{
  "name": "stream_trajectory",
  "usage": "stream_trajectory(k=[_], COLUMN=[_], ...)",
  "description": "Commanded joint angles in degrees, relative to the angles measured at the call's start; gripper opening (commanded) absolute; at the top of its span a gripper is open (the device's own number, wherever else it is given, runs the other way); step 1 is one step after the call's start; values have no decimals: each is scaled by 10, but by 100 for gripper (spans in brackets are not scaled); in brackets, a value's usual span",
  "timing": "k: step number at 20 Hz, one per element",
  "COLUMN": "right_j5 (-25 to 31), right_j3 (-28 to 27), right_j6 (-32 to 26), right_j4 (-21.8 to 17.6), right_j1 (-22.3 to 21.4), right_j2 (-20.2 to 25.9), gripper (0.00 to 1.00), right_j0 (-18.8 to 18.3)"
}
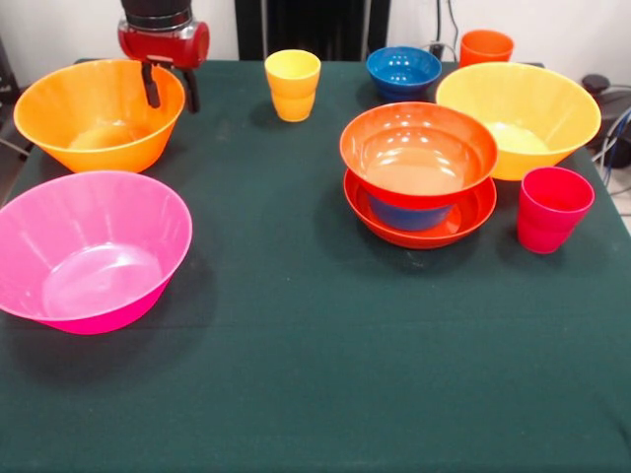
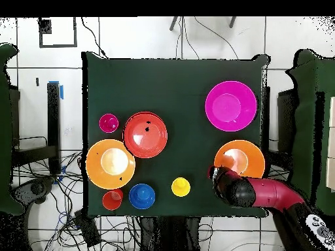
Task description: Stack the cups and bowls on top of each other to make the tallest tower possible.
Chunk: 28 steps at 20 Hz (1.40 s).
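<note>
Currently | cups (image 1: 293, 84): 3 | bowls (image 1: 91, 246): 7 (three nested) | pincer (image 1: 170, 89): spread, empty, over orange bowl (image 1: 99, 113)

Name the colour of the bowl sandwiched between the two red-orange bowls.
Blue: the small bowl shows between them, best in the front view.

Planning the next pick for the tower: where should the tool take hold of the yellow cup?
Grip the yellow cup by one side of its open rim, coming straight down from above. It stands upright and apart from its neighbours, so both sides look free; its walls taper downward.
</note>
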Motion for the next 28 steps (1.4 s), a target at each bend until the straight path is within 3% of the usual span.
stream_trajectory(k=[1, 3, 4, 21, 28], right_j5=[-27, -23, -22, -30, 27], right_j3=[-42, -42, -42, -39, 25], right_j6=[18, 18, 19, 22, -6], right_j4=[-19, -16, -16, -14, 46], right_j1=[16, 16, 16, 6, -85], right_j2=[2, 1, 0, -9, 48], gripper=[100, 100, 0, 0, 0], right_j0=[31, 31, 32, 41, 8])
